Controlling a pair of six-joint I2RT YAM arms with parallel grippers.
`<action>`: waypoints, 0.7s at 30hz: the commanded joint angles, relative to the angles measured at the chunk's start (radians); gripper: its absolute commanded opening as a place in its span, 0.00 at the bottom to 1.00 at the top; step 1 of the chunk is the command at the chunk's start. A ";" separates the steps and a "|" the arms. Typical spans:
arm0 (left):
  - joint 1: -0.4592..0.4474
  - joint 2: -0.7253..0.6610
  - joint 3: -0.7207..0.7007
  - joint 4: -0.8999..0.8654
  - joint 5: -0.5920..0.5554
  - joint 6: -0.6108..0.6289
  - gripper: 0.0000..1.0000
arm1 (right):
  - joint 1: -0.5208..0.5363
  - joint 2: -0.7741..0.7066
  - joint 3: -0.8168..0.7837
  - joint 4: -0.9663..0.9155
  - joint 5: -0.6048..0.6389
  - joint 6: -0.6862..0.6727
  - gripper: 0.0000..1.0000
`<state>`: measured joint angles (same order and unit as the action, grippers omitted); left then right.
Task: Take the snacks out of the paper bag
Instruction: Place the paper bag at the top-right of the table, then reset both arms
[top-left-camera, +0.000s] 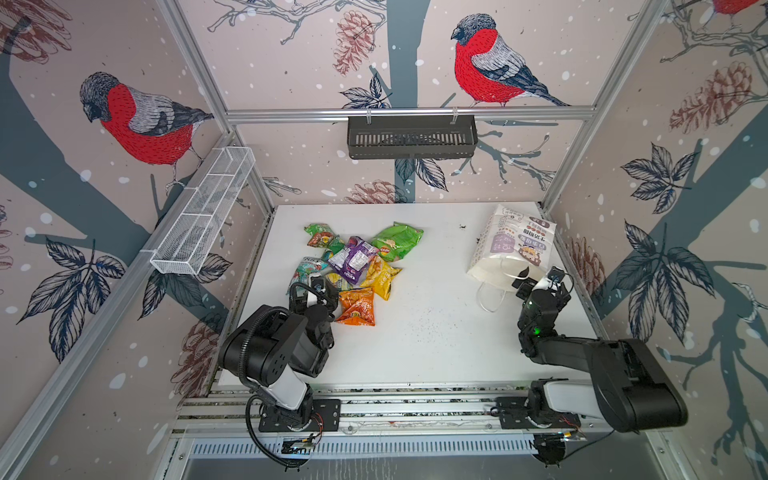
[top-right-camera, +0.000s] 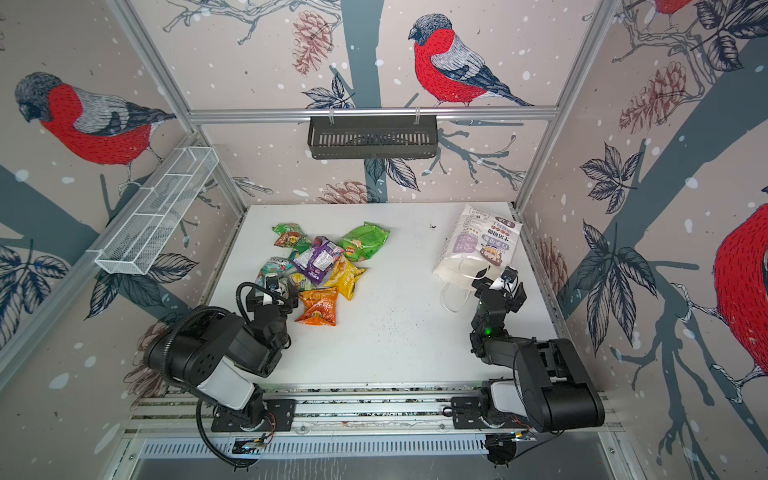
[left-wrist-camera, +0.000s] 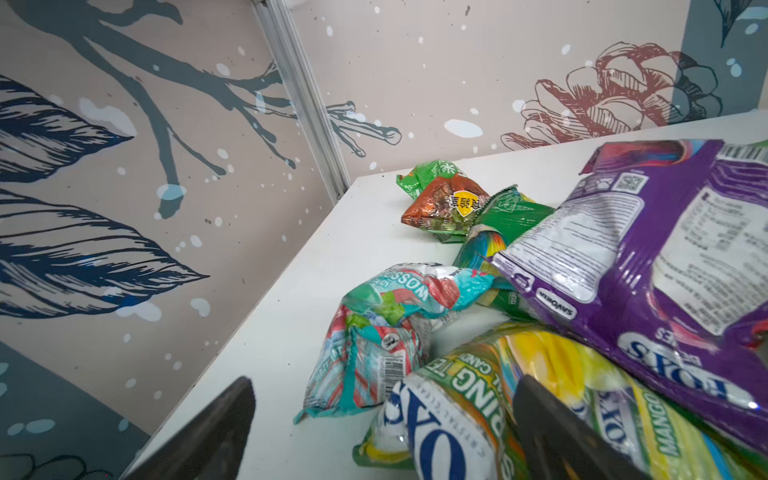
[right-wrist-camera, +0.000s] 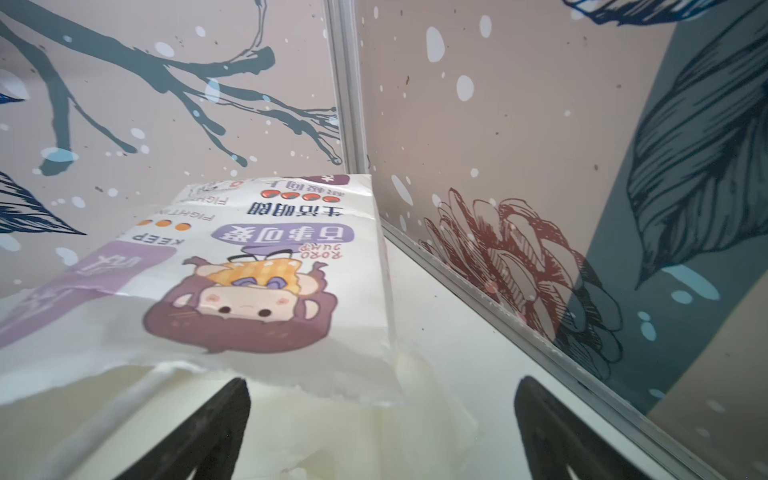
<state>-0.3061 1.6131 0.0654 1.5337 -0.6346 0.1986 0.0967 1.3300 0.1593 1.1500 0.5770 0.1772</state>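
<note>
The snacks (top-left-camera: 357, 266) were piled mid-frame on the counter (top-left-camera: 436, 332) — seemingly all emptied from the paper bag (top-left-camera: 513, 243) at right — so the left gripper (left-wrist-camera: 384, 380) and right gripper (right-wrist-camera: 383, 379) were seen open, empty.

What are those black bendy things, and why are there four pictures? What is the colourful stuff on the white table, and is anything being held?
The black things are two robot arms, the left arm and the right arm. Each ends in a pincher with two fingers. Two pictures look down from above on the whole white table. The other two come from little cameras on the arms' wrists, so you see their black fingertips up close. On the table the snacks lie in a colourful heap, and the paper bag lies on its side, well apart from them. The left gripper is open at the heap. The right gripper is open at the bag's mouth. Neither holds anything.
</note>
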 joint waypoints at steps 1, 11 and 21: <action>0.006 0.005 -0.003 0.270 -0.007 0.005 0.97 | -0.055 0.044 -0.022 0.146 -0.068 0.013 1.00; 0.039 -0.004 -0.021 0.269 0.091 -0.018 0.97 | -0.088 0.117 -0.031 0.218 -0.254 -0.019 1.00; 0.138 -0.007 0.045 0.098 0.264 -0.098 0.97 | -0.045 0.208 0.018 0.225 -0.202 -0.060 1.00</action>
<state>-0.1898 1.6192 0.0742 1.5745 -0.4366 0.1299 0.0406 1.5333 0.1654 1.3514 0.3546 0.1436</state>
